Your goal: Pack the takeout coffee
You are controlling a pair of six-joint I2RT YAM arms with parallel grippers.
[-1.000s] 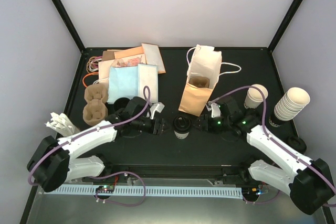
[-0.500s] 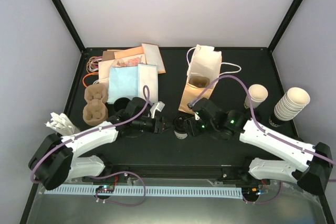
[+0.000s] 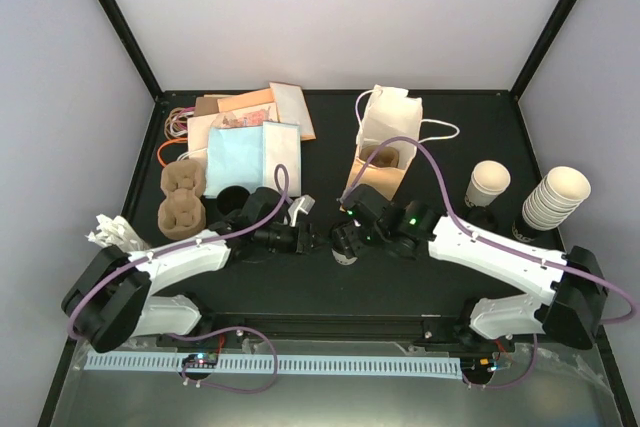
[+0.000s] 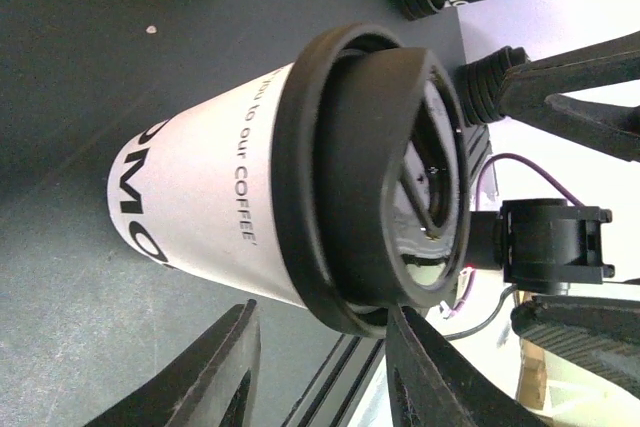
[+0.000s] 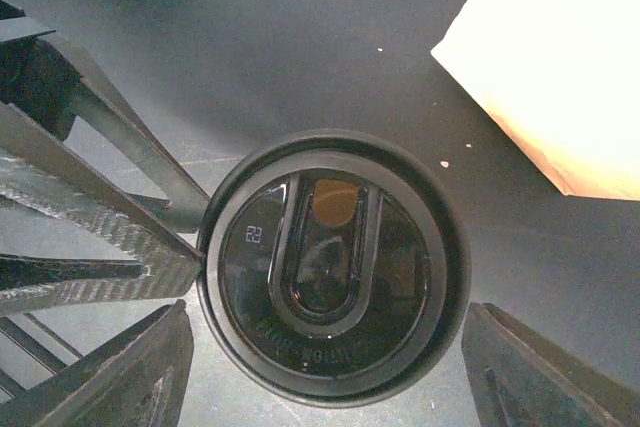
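Note:
The takeout coffee (image 3: 345,245), a white cup with black lettering and a black lid, stands upright at the table's front middle. My left gripper (image 3: 318,240) is open just to its left. In the left wrist view the cup (image 4: 215,212) fills the frame and my gripper (image 4: 320,367) straddles the lid's rim (image 4: 300,167), with one finger (image 4: 430,372) touching it. My right gripper (image 3: 352,232) hovers over the cup. In the right wrist view it (image 5: 330,372) is open, with its fingers on either side of the lid (image 5: 335,292) and clear of it.
A tan and white handled paper bag (image 3: 372,179) stands open behind the cup. A lidless cup (image 3: 487,184) and stacked cream cups (image 3: 555,197) stand at right. Cup carriers (image 3: 183,197), a loose black lid (image 3: 232,197) and paper bags (image 3: 245,132) lie at left.
My right arm has swung left from the cup's right side to directly over its lid. My left gripper has crept slightly closer to the cup. The cup has not moved.

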